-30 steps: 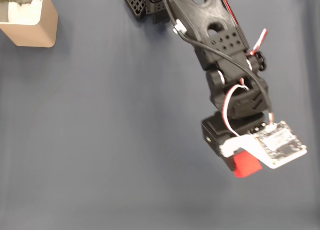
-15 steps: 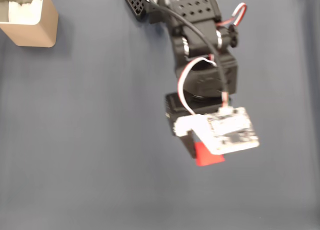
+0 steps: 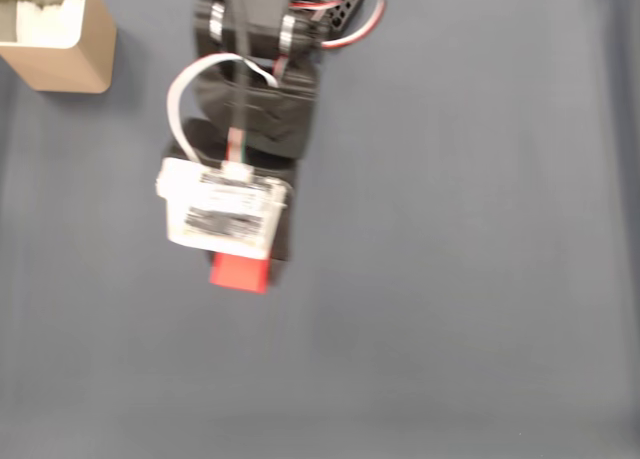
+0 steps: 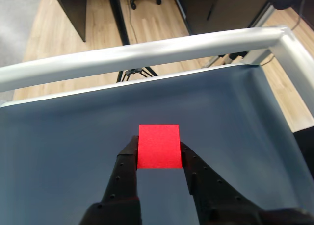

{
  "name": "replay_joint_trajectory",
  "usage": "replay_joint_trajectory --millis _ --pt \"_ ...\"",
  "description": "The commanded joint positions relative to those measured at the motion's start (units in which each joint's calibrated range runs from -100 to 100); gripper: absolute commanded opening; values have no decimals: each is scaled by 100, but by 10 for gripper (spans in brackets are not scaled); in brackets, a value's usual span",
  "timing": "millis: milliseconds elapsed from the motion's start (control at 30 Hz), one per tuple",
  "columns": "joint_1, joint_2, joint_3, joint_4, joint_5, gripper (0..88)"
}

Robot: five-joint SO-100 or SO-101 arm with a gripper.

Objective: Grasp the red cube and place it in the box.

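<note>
The red cube (image 4: 158,146) is clamped between my two black fingers in the wrist view, lifted above the blue-grey mat. In the fixed view the red cube (image 3: 239,273) peeks out below the white camera board on my arm, left of the mat's centre. My gripper (image 4: 158,154) is shut on it; my gripper (image 3: 241,269) is mostly hidden under the board in the fixed view. The tan box (image 3: 62,63) with white padding sits in the top-left corner, well away from the cube.
The blue-grey mat (image 3: 460,229) covers the table. A silver metal rail (image 4: 147,53) runs along the table's far edge in the wrist view, with wooden floor and dark furniture legs beyond it.
My arm has swung from the lower right across to the left of centre, carrying the red cube toward the box side. The box has not moved.
</note>
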Motion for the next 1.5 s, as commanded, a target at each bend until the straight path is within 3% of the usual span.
replay_joint_trajectory --millis 0,633,1467 --pt "260 -451 -84 39 -5 0" --pt "1503 -1023 126 179 63 0" --pt "3278 -2661 2334 -182 39 0"
